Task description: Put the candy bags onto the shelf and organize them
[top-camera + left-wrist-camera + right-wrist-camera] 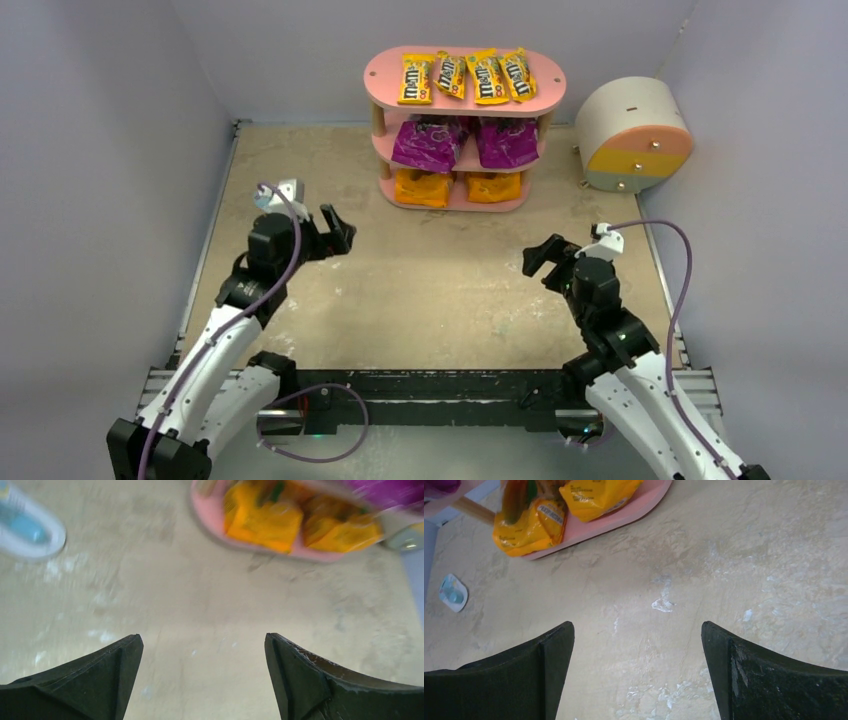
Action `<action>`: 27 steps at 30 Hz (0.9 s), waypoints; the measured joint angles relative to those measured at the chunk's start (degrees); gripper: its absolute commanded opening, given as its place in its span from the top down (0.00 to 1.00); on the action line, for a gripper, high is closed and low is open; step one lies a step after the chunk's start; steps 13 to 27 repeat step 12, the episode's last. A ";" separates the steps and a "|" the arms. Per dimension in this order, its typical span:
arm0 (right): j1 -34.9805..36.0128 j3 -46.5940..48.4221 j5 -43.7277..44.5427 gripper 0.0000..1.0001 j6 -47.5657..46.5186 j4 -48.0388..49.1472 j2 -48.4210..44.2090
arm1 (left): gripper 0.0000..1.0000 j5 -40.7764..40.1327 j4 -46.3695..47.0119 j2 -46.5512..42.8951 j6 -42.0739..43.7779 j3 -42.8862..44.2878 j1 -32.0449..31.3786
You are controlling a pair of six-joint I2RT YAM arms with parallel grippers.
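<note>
The pink three-tier shelf (383,72) stands at the back middle. Four yellow M&M's packets (415,80) lie side by side on its top board. Two magenta bags (430,145) lie on the middle board and two orange bags (422,187) on the bottom board. The orange bags also show in the left wrist view (262,522) and in the right wrist view (526,527). My left gripper (340,230) (202,636) is open and empty, left of and in front of the shelf. My right gripper (540,258) (638,623) is open and empty, in front of the shelf to the right.
A round cream drawer unit (635,135) with yellow and pink fronts stands right of the shelf. A small pale blue-white packet (453,592) lies on the tan table left of the shelf, and it also shows in the left wrist view (25,527). Grey walls close the sides and back.
</note>
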 measured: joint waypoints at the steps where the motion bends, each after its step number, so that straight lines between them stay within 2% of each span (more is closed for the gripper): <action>1: 0.00 0.00 0.72 0.02 0.35 -0.52 -0.48 | 0.02 -1.42 -0.22 -0.39 -0.44 -3.37 0.00; 5: 0.00 0.00 4.48 0.02 1.90 -2.27 -2.14 | 0.02 -4.81 -0.20 -2.03 -2.69 -12.90 0.00; 7: 0.00 0.00 5.97 0.02 2.43 -2.91 -2.75 | 0.01 -5.35 0.00 -2.71 -3.06 -14.75 0.00; 27: 0.00 -0.50 8.15 0.02 3.43 -3.08 -3.87 | 0.01 -6.69 2.40 -2.64 -3.30 -14.64 0.00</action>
